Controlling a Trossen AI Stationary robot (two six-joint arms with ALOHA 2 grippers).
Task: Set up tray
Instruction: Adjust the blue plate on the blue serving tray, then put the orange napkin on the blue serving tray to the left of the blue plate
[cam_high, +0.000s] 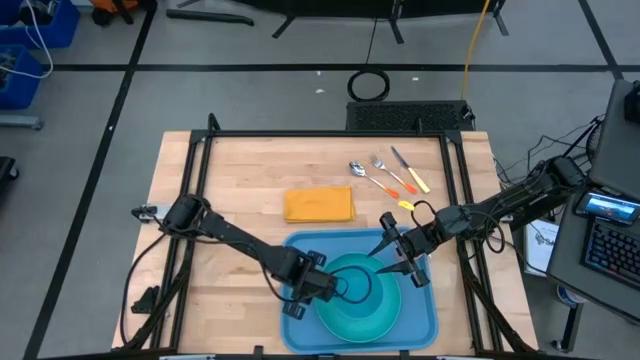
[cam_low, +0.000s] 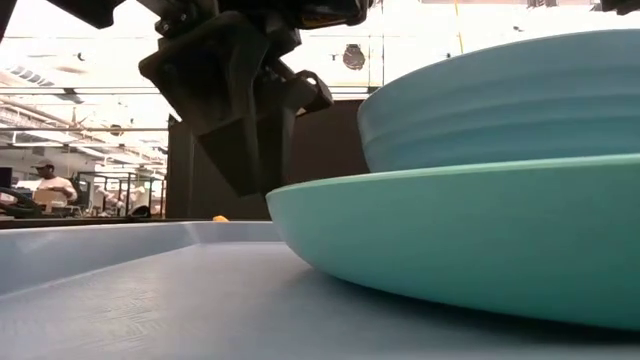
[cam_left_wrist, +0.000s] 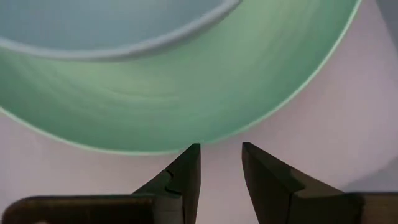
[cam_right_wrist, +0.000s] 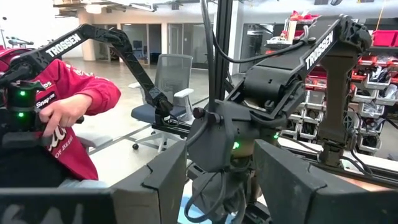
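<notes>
At the table's near edge, right of centre: the tray (cam_high: 300, 330), blue and flat on the wood, carrying a teal plate (cam_high: 345, 320) with a paler bowl (cam_high: 355, 280) stacked in it, probably the setting's centrepiece. At the plate's left rim, the left gripper (cam_left_wrist: 221, 165), fingers narrowly parted and empty; at the tray's far-right corner, the right gripper (cam_high: 400, 262), tilted up toward the room, fingers wide and empty. Beyond on the table (cam_high: 230, 170): orange napkin (cam_high: 318, 204), cutlery (cam_high: 385, 173) toward the far-right corner, likely awaiting placement; farther off, a workshop with a seated person (cam_right_wrist: 59, 109) in red.

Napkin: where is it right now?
High view: the orange napkin lies flat on the bare wooden table, just beyond the blue tray, left of the cutlery.
</notes>
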